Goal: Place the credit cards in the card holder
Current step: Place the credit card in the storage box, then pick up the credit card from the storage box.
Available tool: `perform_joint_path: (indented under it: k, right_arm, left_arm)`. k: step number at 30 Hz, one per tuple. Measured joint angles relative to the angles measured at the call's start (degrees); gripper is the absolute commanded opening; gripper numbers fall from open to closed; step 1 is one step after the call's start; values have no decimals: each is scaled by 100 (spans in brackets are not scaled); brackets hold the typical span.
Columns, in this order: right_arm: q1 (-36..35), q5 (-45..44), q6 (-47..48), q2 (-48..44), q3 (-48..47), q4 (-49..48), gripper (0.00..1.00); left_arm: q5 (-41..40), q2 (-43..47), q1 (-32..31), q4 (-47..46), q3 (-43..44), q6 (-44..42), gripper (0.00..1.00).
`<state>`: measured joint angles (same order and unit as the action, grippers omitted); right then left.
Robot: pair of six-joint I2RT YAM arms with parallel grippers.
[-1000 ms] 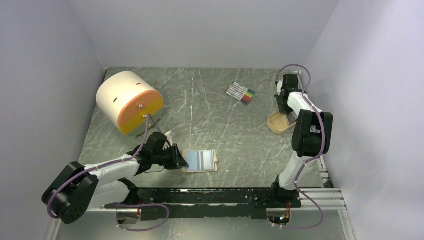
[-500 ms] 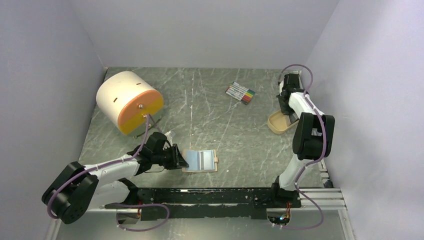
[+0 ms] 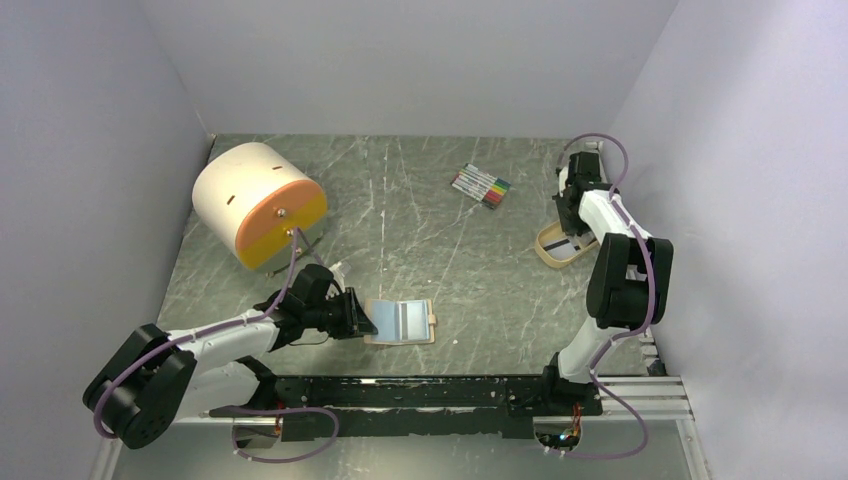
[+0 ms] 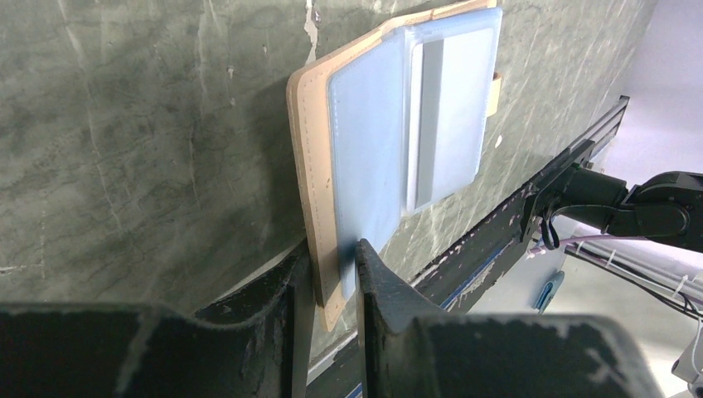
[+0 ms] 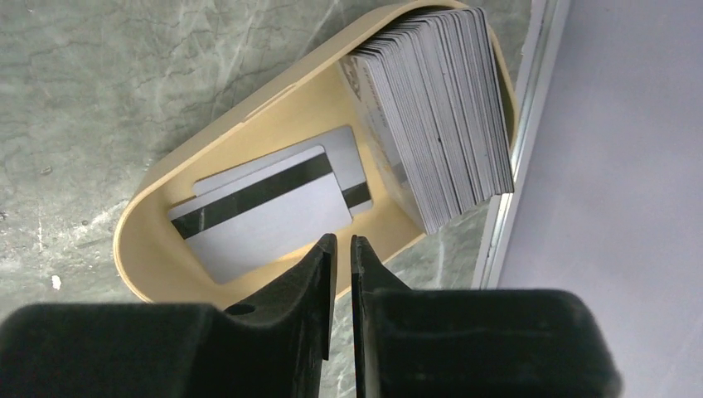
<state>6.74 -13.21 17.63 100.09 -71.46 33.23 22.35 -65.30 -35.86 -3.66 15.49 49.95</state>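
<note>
From above, the left hand [image 3: 358, 318] grips the left edge of the open holder [image 3: 405, 322] on the surface [image 3: 440, 250]. The right hand [image 3: 572, 222] hangs over the tray [image 3: 545, 254], far right.

Left wrist: fingers clenched on the holder's cover and sleeve.

Right wrist: fingers slightly parted and empty above the cards [image 5: 439, 116], which are in the tray.

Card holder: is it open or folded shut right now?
Open. The card holder lies spread flat, its pale blue sleeves facing up, the left end effector pinching one cover edge.
</note>
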Motion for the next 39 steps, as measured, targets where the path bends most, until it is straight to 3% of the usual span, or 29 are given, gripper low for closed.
perform_joint_path:
  k: [3, 4, 22, 39]
  right_arm:
    - [0, 52, 2, 0, 76, -74, 37]
    - [0, 31, 0, 0, 85, -90, 38]
    - [-11, -614, 763, 566, -210, -719, 46]
    - [-337, -1355, 1373, 682, 254, -1641, 47]
  left_arm:
    - [0, 26, 0, 0, 0, 0, 29]
    - [0, 26, 0, 0, 0, 0, 28]
    - [39, -133, 0, -11, 107, -2, 28]
    - [42, -271, 0, -48, 107, -4, 28]
